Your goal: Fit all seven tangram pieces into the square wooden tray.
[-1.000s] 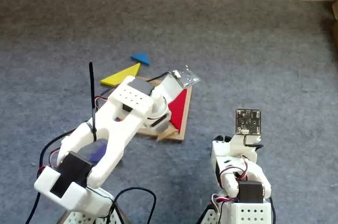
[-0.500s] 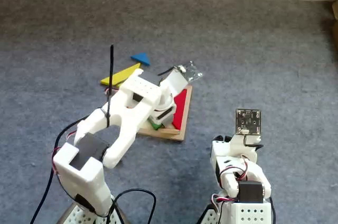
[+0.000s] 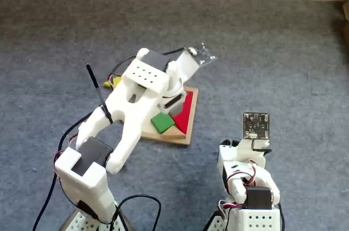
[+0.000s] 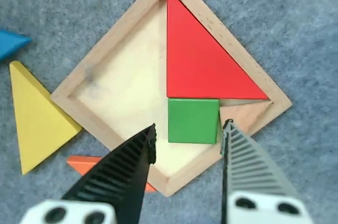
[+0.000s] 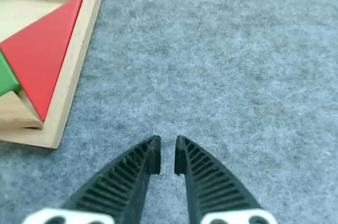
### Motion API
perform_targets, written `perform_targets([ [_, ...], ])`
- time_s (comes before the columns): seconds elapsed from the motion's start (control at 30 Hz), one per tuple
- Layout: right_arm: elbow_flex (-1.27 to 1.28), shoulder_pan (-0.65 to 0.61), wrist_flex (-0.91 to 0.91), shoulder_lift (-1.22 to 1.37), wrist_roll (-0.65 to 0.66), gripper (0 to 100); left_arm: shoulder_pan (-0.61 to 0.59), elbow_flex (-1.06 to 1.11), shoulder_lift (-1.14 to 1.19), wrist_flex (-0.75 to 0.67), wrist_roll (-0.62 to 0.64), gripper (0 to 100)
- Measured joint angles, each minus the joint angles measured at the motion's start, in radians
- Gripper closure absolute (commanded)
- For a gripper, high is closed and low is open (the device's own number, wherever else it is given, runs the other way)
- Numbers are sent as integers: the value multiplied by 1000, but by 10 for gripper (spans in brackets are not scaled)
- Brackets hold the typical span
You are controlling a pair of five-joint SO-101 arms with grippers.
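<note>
While green square (image 4: 193, 120) sits in wooden tray (image 4: 111, 42) against red triangle (image 4: 203, 63), left gripper (image 4: 190, 125) jaws hang open over it; yellow triangle (image 4: 37, 118) lies just outside tray, nearer left arm. Right gripper (image 5: 163, 152) jaws closed, empty.

one tray (image 4: 108, 42) and five coloured pieces: red (image 4: 200, 60), green (image 4: 193, 121), yellow (image 4: 37, 115), blue (image 4: 10, 44), orange (image 4: 84, 161).

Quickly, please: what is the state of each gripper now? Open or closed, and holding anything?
Left gripper: open, holding nothing, above the green square in the wooden tray.
Right gripper: closed, empty, over the carpet.
</note>
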Motion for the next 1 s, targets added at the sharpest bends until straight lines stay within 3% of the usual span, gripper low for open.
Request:
perform_targets([
  [0.27, 0, 0, 0, 0, 0, 933, 95, 80, 0, 54, 0, 797],
  [0.5, 0, 0, 0, 0, 0, 933, 103, 244, 6, -132, 2, 797],
  [0.67, 0, 0, 0, 0, 0, 933, 106, 244, 6, -164, 2, 797],
  [1.0, 0, 0, 0, 0, 0, 933, 104, 83, -32, -6, 40, 797],
])
